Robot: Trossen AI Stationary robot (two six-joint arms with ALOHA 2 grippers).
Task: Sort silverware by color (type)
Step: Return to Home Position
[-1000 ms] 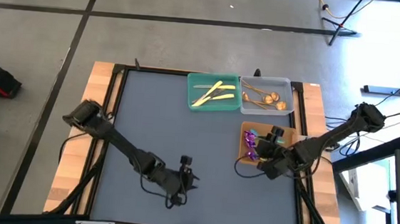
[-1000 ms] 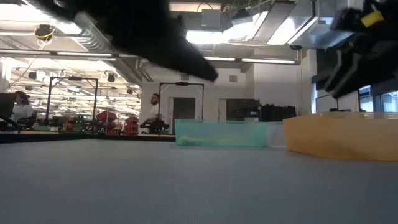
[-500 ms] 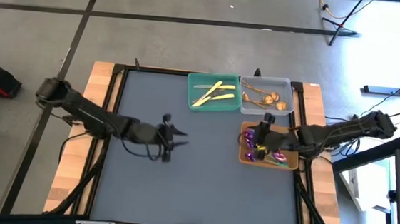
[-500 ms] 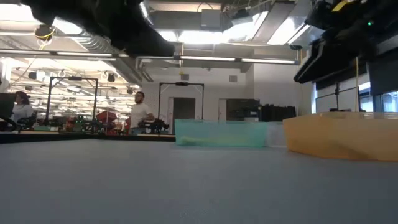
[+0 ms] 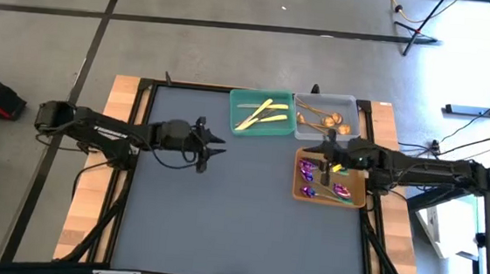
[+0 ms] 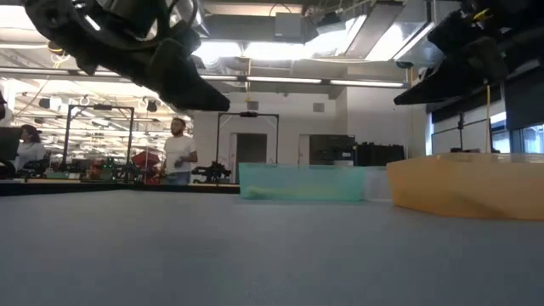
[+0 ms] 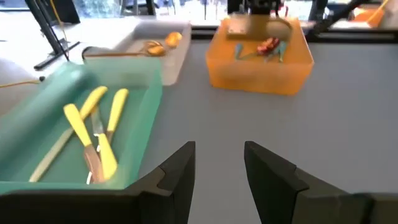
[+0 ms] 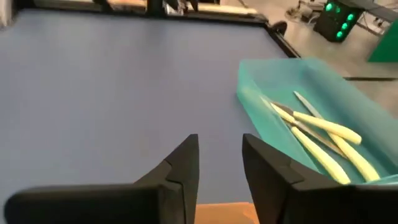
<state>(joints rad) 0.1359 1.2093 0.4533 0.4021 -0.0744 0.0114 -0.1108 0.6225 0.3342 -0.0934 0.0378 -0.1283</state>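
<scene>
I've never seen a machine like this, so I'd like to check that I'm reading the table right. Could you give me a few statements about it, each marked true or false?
1. The yellow knives lie in the green tray. True.
2. The copper spoons lie in the orange tray. False: they lie in the grey tray; the orange tray holds the iridescent spoons.
3. The left gripper holds a knife. False: it is open and empty, above the bare table mat.
4. The right gripper is at the orange tray's edge nearest the grey tray, holding nothing. True.
5. No silverware lies loose on the table mat. True.
</scene>
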